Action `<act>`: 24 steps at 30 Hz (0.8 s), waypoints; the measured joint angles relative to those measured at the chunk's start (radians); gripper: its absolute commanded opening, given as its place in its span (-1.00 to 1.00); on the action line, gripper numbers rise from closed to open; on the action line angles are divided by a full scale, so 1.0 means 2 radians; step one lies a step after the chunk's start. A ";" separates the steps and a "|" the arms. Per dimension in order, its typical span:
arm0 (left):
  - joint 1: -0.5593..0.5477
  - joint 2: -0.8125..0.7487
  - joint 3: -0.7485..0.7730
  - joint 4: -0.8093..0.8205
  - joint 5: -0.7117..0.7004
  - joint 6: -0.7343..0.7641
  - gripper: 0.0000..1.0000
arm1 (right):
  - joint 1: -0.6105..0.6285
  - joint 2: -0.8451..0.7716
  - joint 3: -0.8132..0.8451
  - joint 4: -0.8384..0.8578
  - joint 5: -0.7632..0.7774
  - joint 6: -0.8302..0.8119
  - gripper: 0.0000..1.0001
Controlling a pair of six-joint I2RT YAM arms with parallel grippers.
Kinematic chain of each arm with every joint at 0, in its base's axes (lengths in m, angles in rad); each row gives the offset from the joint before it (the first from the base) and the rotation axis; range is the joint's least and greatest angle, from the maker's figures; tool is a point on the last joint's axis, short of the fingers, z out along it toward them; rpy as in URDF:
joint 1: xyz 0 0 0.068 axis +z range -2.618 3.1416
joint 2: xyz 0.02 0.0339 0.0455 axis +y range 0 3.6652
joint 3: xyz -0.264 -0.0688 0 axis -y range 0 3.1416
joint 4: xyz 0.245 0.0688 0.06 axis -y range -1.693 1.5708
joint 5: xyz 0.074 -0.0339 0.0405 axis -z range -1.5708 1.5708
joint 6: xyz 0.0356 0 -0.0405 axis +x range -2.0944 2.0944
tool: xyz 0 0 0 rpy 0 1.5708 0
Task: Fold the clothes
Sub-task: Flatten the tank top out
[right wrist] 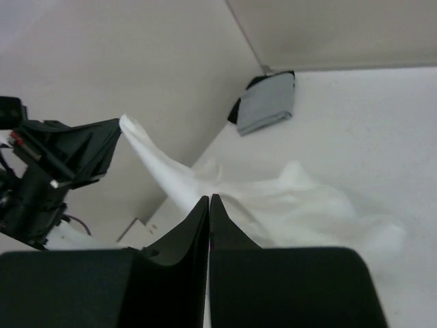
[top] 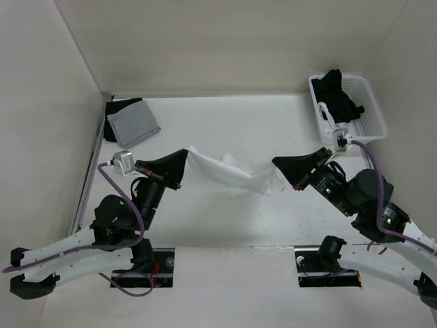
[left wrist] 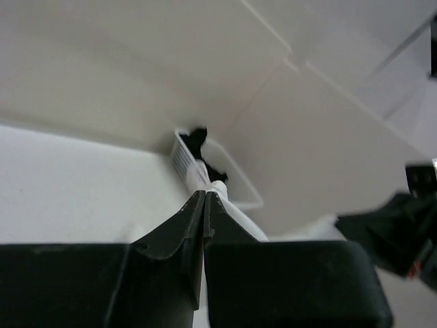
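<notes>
The clothes (top: 229,174), a single thin white soft-fabric garment, hung stretched between the two arms above the middle of the pale worktop (top: 225,225). Its long axis ran left to right, and it sagged in bunched folds towards the right half. Whether the lowest folds touched the worktop could not be told.

The left end effector (top: 184,156) had its fingers pressed together on the garment's left end. The wrist view showed white fabric emerging from between the tips. The right end effector (top: 275,162) was likewise closed on the right end, with cloth spreading out beyond its tips. From the left end effector the garment lay to the right. From the right end effector it lay to the left. Each arm held one end, so neither was nearer.

Both arms reached forward from their bases at the near edge with elbows bent. Their end effectors were turned inward to face one another, roughly level and well apart.

In my judgement the coming move depends on that left-right span: bringing the ends together or lowering them evenly would set the fold line.

A grey square cloth (top: 133,124) lay at the far left. A white plastic basket (top: 372,116) holding black garments (top: 338,92) stood at the far right. Both were clear of the span.
</notes>
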 measured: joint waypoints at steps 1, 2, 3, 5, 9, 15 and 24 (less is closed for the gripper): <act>-0.002 0.000 0.002 0.019 -0.024 0.006 -1.00 | 0.008 -0.003 0.007 0.002 0.007 0.000 -0.96; -0.003 0.007 0.003 0.031 -0.040 0.013 -1.00 | 0.012 -0.001 0.015 0.002 0.012 0.000 -0.97; -0.011 0.020 0.003 0.038 -0.053 0.020 -1.00 | 0.015 0.004 0.023 0.002 0.017 0.000 -0.97; -0.038 0.052 0.003 0.043 -0.071 0.039 -0.99 | 0.031 0.011 0.032 0.002 0.031 -0.002 -0.97; -0.080 0.089 0.002 0.045 -0.098 0.078 -0.96 | 0.100 0.011 0.032 -0.004 0.061 -0.010 -0.93; -0.008 0.099 -0.003 0.063 -0.121 0.091 -0.94 | 0.007 0.038 0.034 0.005 0.048 -0.022 -0.94; 0.289 0.308 0.019 0.032 0.022 -0.025 -0.99 | -0.278 0.342 0.055 0.101 -0.118 0.019 -0.98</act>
